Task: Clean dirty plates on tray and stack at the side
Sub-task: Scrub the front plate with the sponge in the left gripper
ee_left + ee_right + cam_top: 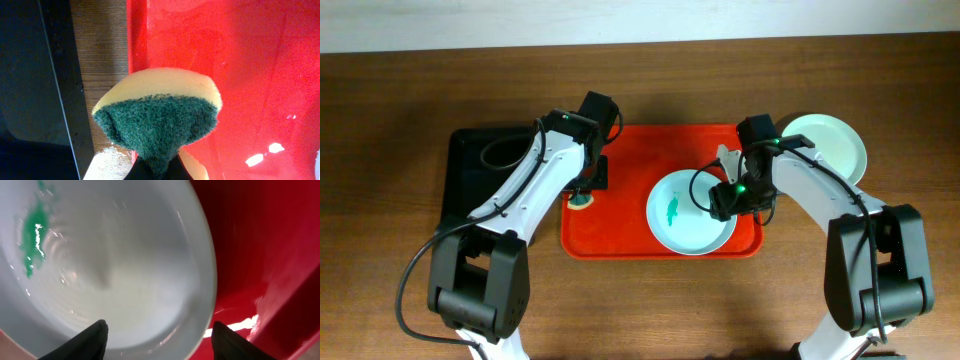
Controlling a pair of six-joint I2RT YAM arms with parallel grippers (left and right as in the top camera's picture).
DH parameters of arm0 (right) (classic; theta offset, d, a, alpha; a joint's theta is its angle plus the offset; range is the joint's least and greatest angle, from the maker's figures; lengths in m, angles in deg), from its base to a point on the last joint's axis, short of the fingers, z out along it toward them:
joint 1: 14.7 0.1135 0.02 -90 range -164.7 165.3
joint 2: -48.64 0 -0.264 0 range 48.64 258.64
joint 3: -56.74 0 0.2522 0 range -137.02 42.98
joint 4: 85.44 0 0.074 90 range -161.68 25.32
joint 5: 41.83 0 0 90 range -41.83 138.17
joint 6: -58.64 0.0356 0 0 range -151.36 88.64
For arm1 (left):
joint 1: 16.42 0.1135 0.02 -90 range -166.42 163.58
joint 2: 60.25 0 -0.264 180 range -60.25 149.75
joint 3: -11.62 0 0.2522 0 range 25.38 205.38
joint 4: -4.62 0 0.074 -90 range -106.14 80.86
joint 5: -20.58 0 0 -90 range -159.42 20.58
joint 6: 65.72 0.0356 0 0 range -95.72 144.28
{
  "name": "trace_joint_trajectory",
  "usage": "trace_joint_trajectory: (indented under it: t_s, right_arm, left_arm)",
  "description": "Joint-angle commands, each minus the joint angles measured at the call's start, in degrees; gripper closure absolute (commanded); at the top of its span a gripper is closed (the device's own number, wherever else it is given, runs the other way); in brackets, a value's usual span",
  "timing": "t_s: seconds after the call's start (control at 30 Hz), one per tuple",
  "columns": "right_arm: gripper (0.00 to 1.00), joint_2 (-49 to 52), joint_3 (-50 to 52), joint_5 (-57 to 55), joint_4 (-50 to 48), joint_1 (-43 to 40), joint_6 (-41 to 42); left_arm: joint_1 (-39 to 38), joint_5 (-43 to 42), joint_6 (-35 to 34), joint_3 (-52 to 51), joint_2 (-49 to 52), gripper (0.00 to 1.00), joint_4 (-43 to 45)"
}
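The smeared plate (682, 236) lies on the right half of the red tray (630, 160), close to its near right corner, and a teal smear (672, 210) shows left of the plate's centre. That plate is judged uncleaned. A mint-green plate (832, 145) rests on the desk (400, 120) just off the tray's far right corner; it looks spotless, so one plate seems finished and set aside. No third plate can be made out.

The right gripper (728, 198) hangs over the smeared plate's right rim with its fingers (92, 340) spread apart; whether they touch the plate cannot be told. The left gripper (582, 190) is clamped on a yellow sponge (160, 110), green scouring face toward the camera, above the tray's left edge beside the black tray (470, 160). Left to do, as it appears: wipe this plate and stack it on the green one.
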Motion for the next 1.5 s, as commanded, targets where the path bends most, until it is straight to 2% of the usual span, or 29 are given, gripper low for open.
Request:
trace_joint_trajectory:
  t_s: [0.0, 0.13, 0.2, 0.33, 0.47, 0.53, 0.6, 0.7, 0.83, 1.0, 1.07, 1.13, 1.47]
  right_arm:
    - [0.32, -0.31, 0.63, -3.28, 1.7, -0.11, 5.09]
    - [0.34, -0.31, 0.74, -3.23, 1.81, -0.11, 6.47]
    - [0.39, -0.31, 0.76, -3.26, 1.11, -0.11, 8.09]
    - [0.41, -0.31, 1.55, -3.23, -2.01, -0.11, 11.41]
    - [0.58, -0.31, 2.69, -3.13, -4.17, -0.11, 14.19]
    - [0.59, -0.31, 2.73, -2.99, -4.17, -0.11, 14.62]
    - [0.68, -0.31, 3.3, -2.99, -5.29, -0.11, 14.75]
    - [0.69, -0.24, 4.33, -2.97, -7.02, -0.11, 16.17]
    - [0.9, -0.22, 4.48, -1.25, -8.37, -0.11, 17.53]
    - [0.91, -0.2, 4.48, 2.36, -11.98, 1.03, 18.84]
    - [0.91, -0.2, 4.48, 2.38, -13.11, 1.77, 19.08]
    - [0.96, -0.11, 4.48, 2.29, -14.88, 2.93, 21.88]
    - [0.96, 4.26, 4.48, 1.38, -20.02, 6.64, 25.03]
  left_arm:
    - [0.0, -0.39, -0.31, -0.13, 0.39, 1.0, -0.02]
    - [0.0, -0.42, -0.31, -0.13, 0.39, 1.0, 0.15]
    - [0.0, -0.44, -0.31, -0.13, 0.39, 1.0, 0.17]
    - [0.0, -0.44, -0.31, -0.13, 0.39, 1.0, 0.17]
    - [0.0, -0.46, -0.33, -0.13, 0.39, 1.0, 0.17]
    - [0.0, -0.57, -0.33, -0.13, 0.39, 1.0, 0.2]
    - [0.0, -2.82, -0.31, -0.13, 0.39, 1.0, 0.87]
    - [-0.02, -4.74, -0.31, -0.13, 0.39, 1.0, 2.03]
    - [-0.02, -10.97, -0.31, -0.13, 0.39, 1.0, 4.31]
    - [-0.09, -20.13, -0.31, -0.13, 0.39, 1.0, 6.86]
    - [-0.22, -21.38, -0.31, -0.13, 0.42, 1.0, 7.06]
    - [-0.72, -22.86, -0.31, -0.17, 0.42, 1.0, 7.1]
    - [-6.86, -22.99, -0.81, -0.17, 0.61, 1.0, 10.51]
